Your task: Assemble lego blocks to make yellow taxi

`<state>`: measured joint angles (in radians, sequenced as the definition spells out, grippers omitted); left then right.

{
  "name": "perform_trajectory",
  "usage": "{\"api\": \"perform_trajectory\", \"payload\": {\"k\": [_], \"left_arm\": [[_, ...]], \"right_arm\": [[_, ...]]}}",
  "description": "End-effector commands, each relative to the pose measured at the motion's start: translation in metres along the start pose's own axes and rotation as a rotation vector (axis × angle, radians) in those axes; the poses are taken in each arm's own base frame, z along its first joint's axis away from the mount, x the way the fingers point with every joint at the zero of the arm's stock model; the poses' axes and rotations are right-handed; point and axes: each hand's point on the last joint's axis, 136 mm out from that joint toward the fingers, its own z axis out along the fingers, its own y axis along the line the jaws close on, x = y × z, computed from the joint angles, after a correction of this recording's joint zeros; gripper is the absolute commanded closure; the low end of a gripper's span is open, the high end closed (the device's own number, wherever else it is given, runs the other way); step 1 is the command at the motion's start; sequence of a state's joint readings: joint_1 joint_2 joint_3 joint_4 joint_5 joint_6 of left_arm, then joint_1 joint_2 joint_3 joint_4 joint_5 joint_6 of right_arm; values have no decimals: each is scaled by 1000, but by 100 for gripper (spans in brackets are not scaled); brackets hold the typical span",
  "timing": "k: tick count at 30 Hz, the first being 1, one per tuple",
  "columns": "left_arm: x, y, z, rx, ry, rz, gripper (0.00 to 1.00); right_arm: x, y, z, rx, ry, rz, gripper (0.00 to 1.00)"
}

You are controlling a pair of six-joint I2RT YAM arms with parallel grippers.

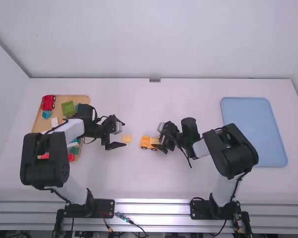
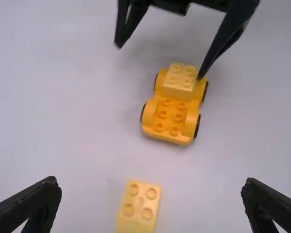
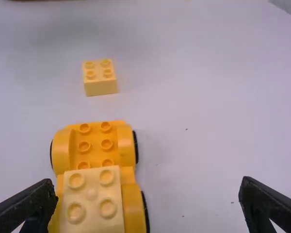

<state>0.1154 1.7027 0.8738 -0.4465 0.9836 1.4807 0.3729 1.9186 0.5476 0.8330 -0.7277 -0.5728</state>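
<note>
Now, the yellow car [image 3: 96, 141] sits on the table [image 1: 134, 178] with a pale yellow block [image 3: 91, 199] on its back end. I think that block may not be pushed down all the way, so a bump could pop it off. The right claw [image 3: 148, 194] is wide open and has hold of nothing. One finger is right by the car. If it shuts or swings to the side now, it could knock the car. The car has wheels, so it might roll away when someone pushes on it.

Just past the front of the car is a loose yellow block [image 2: 138, 206], bumps up. The left claw [image 2: 151, 194] is wide open too, with nothing in it. If it comes down crooked, it could pinch the block by a corner and turn it, and then the bumps won't line up. Both claws could also crash, because the car and loose block are near each other.

Farther off, by the left arm, is a wooden tray with a green block [image 1: 68, 108] and a red toy car [image 1: 48, 102]. A swinging arm could hit those.
</note>
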Motion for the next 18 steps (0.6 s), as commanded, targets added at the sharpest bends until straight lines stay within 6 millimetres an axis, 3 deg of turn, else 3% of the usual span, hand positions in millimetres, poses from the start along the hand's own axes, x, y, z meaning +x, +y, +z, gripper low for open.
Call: {"api": "perform_trajectory", "payload": {"k": [1,6,12,18], "left_arm": [[-15,5,6,32,-81,209,1],[-3,7,15,65,-78,263,1],[7,7,22,63,-85,225,1],[18,-2,29,65,-84,207,1]], "right_arm": [[5,9,3,-40,-6,13,1],[21,14,14,-91,7,39,1],[23,20,25,-118,-12,58,1],[22,28,27,-52,-9,-45,1]]}}
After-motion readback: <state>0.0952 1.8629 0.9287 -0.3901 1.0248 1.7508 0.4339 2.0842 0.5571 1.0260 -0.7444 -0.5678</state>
